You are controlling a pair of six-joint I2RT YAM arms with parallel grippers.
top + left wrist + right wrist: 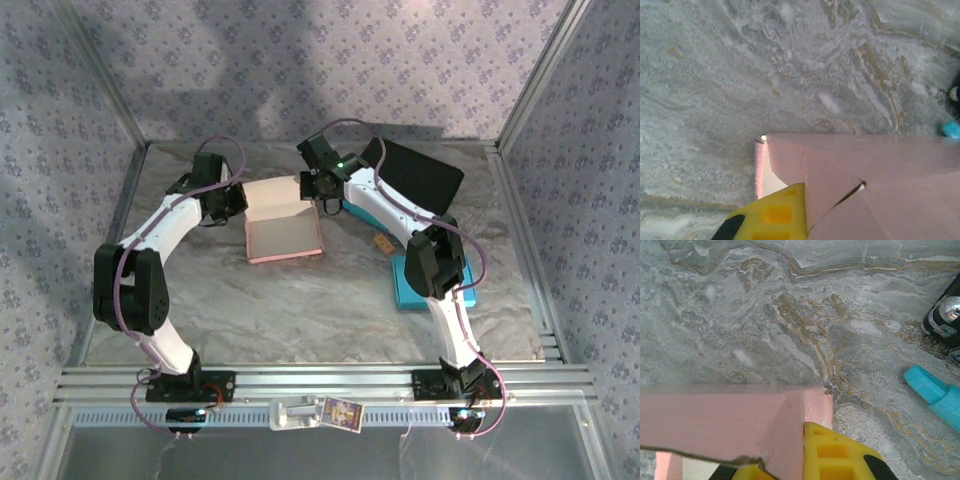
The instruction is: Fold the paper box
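Observation:
The pink paper box (285, 228) lies open on the marble table, its back panel standing up between the two arms. My left gripper (234, 200) is at the box's left back corner and my right gripper (320, 186) at its right back corner. In the left wrist view one yellow finger (771, 215) presses the outside of the pink box (880, 175) wall; the other finger is hidden behind the panel. In the right wrist view the pink box (715, 420) side wall sits pinched between both yellow fingers (840, 455). Both grippers are shut on the box.
A black flat object (422, 175) lies at the back right. A teal tray (412, 285) sits under the right arm, with a small brown piece (381, 243) beside it. A teal object (935, 395) shows in the right wrist view. Patterned walls and metal posts enclose the table.

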